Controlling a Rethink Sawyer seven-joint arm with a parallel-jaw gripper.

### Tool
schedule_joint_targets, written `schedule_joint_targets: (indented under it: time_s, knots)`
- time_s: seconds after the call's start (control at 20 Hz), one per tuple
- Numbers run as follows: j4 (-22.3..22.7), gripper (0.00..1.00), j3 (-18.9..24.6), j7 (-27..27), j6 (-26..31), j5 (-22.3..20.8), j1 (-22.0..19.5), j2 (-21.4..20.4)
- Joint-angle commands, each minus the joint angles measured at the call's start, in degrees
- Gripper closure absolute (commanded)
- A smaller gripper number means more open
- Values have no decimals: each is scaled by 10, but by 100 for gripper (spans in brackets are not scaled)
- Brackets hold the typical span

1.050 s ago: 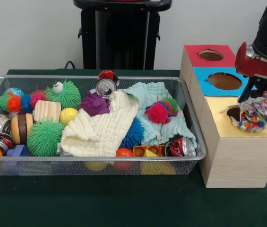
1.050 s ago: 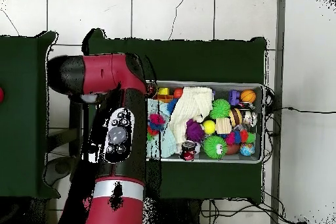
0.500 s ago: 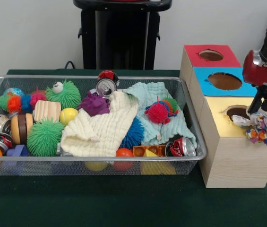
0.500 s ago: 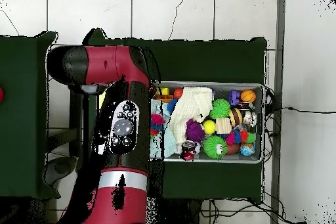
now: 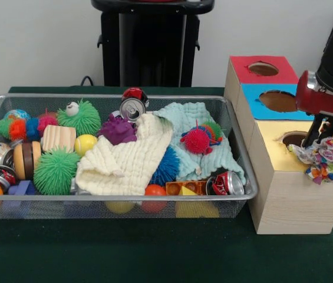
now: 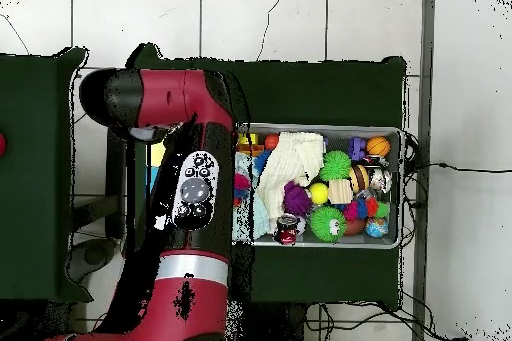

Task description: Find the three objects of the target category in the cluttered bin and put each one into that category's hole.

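Over the yellow-topped box at the right of the front view, the multicoloured cloth (image 5: 324, 158) hangs bunched from my gripper (image 5: 321, 134), which is pinched on its upper edge; most of the fabric droops to the right of and below the pinch point, out toward the box's outer edge. The relation I care about is this: the yellow box's hole (image 5: 294, 139) lies to the picture's left of the cloth and a little farther back, with only a ragged white corner of the fabric reaching near its rim. So the bundle sits beside the opening, not above it, and I judge that I must carry it leftward before letting go, or it will land on the yellow lid (image 5: 284, 160). The blue box's hole (image 5: 278, 101) and the red box's hole (image 5: 263, 69) lie further back along the row. In the wire bin (image 5: 246, 177), well apart to the left, a cream cloth (image 5: 125, 156) and a pale green cloth (image 5: 193, 132) lie among the toys. In the overhead view the arm (image 6: 190, 207) hides most of the boxes.
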Motion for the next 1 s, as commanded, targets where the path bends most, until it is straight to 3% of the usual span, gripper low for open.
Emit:
schedule_joint_targets:
  time_s: [0.05,0.3,0.75,1.0]
  knots:
    - [64,100,7,175,-89,18,-12,-12]
    - [109,100,12,170,-165,17,-4,-31]
    - [210,100,33,105,-152,30,8,-113]
    - [240,100,39,80,-114,37,13,-161]
